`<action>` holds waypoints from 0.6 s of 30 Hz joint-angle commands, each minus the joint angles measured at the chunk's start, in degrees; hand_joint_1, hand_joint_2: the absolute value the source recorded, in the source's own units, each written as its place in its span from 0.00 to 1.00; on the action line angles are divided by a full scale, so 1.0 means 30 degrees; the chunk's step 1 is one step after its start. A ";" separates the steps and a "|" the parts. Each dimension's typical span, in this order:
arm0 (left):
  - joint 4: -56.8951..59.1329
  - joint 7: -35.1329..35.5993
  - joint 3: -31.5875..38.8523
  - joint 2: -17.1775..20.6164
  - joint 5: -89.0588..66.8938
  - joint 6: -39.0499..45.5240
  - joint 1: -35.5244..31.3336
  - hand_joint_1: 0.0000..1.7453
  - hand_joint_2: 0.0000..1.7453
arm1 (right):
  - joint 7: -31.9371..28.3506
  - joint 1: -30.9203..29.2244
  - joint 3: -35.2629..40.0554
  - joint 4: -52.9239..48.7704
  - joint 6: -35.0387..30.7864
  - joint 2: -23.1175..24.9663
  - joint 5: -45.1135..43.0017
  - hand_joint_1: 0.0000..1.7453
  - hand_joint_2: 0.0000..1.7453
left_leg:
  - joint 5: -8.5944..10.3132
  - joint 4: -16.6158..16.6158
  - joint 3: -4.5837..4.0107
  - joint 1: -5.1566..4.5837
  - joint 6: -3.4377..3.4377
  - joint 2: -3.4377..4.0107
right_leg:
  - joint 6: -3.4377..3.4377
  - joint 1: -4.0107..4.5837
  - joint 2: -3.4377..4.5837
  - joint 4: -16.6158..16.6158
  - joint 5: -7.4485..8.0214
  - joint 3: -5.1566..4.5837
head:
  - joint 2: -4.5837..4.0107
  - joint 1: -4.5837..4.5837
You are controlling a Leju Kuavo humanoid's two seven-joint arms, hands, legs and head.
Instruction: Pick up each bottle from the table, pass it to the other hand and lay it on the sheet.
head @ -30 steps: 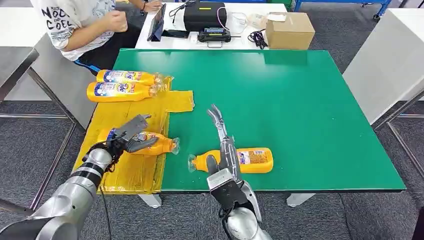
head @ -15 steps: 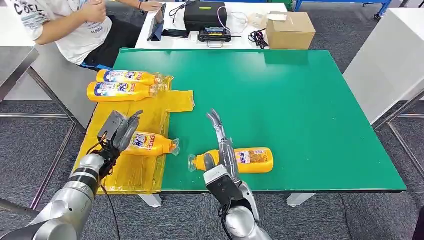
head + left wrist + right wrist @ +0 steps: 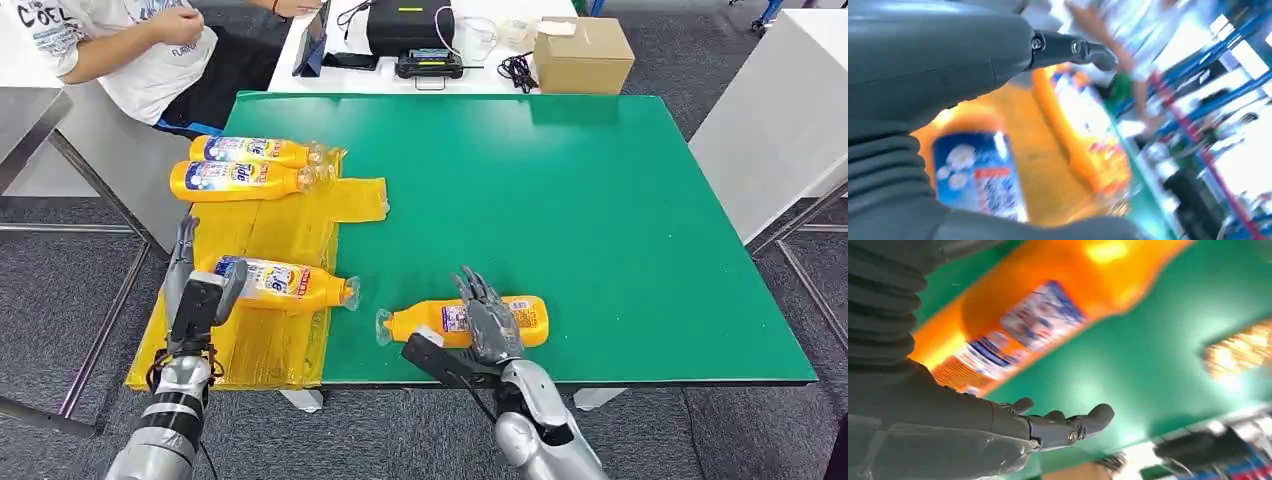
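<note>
Green table (image 3: 600,200) across the middle of the head view, yellow sheet (image 3: 270,240) draped over its left edge; four orange bottles lying flat. Two labelled bottles side by side at the upper left of the sheet: far bottle (image 3: 255,151) and second bottle (image 3: 245,181), touching or nearly so, necks toward frame right. Third bottle (image 3: 285,284) lower on the sheet, left of centre, neck just over the sheet's right edge onto the green. Fourth bottle (image 3: 465,322) off the sheet, on bare green near the table's bottom edge, centre of frame, clear neck pointing left.

Left hand (image 3: 195,290) at lower left, raised beside the butt end of the third bottle, fingers straight and apart, gripping nothing; contact with the bottle impossible to judge. Same hand large and blurred in the left wrist view (image 3: 938,55), one dark finger extended, a blue-labelled bottle just beyond.

Right hand (image 3: 485,325) at lower centre, spread over the fourth bottle, fingers apart, not wrapped round it; in the right wrist view (image 3: 998,425) fingers loosely extended beside the bottle (image 3: 1048,325), holding nothing.

Person in a white shirt (image 3: 110,50) at upper left; cardboard box (image 3: 583,55) and black device (image 3: 405,25) on a white table at top.
</note>
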 commanded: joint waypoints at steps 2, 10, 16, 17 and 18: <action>-0.1458 -0.0411 -0.1188 -0.0357 0.0333 0.0962 0.0189 0.00 1.00 | 0.0306 -0.1085 -0.0047 0.2863 0.0253 -0.0856 0.0128 0.00 1.00 | -0.0035 -0.0003 0.0057 0.0036 -0.0033 0.0013 | -0.0043 0.0041 -0.0001 -0.0025 -0.0024 0.0071 | 0.0000 -0.0007; -0.1111 -0.0913 -0.1575 -0.0304 0.0702 0.1554 -0.0042 0.00 1.00 | 0.0572 -0.0855 -0.0133 0.3037 0.0641 -0.1101 -0.0245 0.00 1.00 | -0.0018 -0.0006 0.0020 0.0020 -0.0021 0.0001 | -0.0031 0.0024 -0.0016 -0.0020 -0.0017 0.0021 | 0.0000 -0.0007; 0.0229 -0.0778 -0.2416 -0.0116 0.0066 0.1427 -0.0662 0.00 1.00 | 0.0812 -0.1593 0.0325 0.3550 0.0934 -0.1567 0.0331 0.00 1.00 | -0.0030 0.0003 0.0042 0.0029 -0.0033 -0.0004 | -0.0044 0.0033 -0.0023 -0.0016 -0.0028 0.0049 | 0.0000 -0.0007; 0.0525 -0.0732 -0.2535 -0.0118 0.0081 0.1187 -0.0757 0.00 1.00 | 0.0911 -0.2077 0.0577 0.3900 0.1158 -0.1756 0.0584 0.00 1.00 | -0.0025 0.0000 0.0040 0.0030 -0.0032 -0.0009 | -0.0042 0.0033 -0.0027 -0.0018 -0.0025 0.0049 | 0.0000 0.0000; 0.0727 -0.0774 -0.2639 -0.0107 -0.0052 0.1277 -0.0809 0.00 1.00 | 0.1102 -0.2471 0.0762 0.4209 0.1257 -0.1860 0.0922 0.00 1.00 | -0.0014 0.0000 0.0025 0.0022 -0.0027 -0.0003 | -0.0035 0.0025 -0.0020 -0.0015 -0.0014 0.0024 | 0.0000 -0.0007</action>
